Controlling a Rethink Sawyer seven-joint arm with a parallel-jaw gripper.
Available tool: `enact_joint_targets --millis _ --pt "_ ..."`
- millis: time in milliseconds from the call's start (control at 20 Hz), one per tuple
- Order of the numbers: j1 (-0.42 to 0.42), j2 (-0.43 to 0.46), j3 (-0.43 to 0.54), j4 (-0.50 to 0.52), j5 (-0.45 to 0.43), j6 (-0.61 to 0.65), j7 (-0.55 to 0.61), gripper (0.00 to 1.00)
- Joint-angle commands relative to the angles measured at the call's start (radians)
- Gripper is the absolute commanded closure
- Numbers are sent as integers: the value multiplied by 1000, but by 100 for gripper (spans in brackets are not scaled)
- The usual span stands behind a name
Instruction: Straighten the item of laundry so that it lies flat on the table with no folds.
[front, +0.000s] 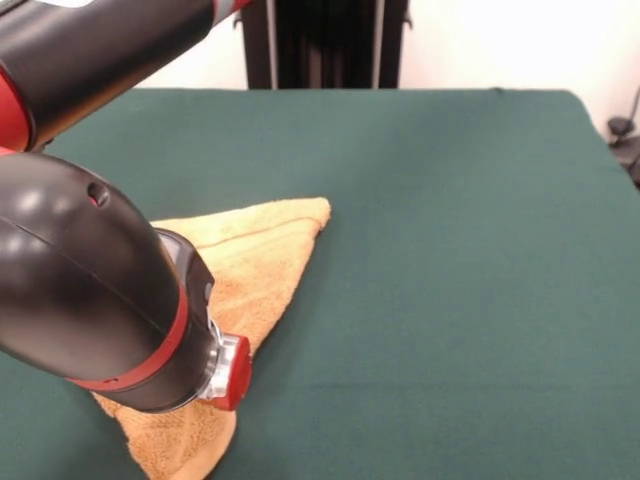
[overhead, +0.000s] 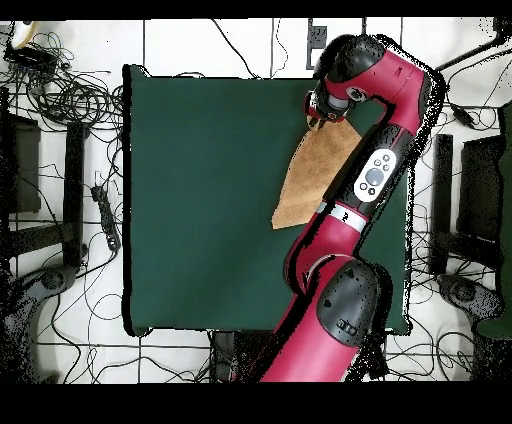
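The large rectangular bench (front: 450, 200) covered in plain dark green felt-like cloth fills most of the front view and the middle of the overhead view. Over it reaches the red and black robot arm (overhead: 375, 175), whose bulky black wrist housing (front: 90, 290) blocks much of the front view and hides part of the cloth beneath it. The small golden-orange terry-cloth towel (front: 265, 265) lies on the bench as a folded, roughly triangular shape, one pointed corner toward the bench's middle in the overhead view and another narrow corner near the bench edge under the arm's end. The hand (overhead: 325, 108) sits over that narrow corner; whether it is spread or pinching the towel I cannot tell. Tangled black cables (overhead: 70, 95) lie on the white tiled floor (overhead: 220, 45) around the bench.
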Motion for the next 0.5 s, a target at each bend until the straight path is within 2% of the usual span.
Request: enact_joint_targets --millis 50,500 --pt "36 87 93 67 -87 109 -17 100" --pt "37 83 102 71 -93 116 -4 100"
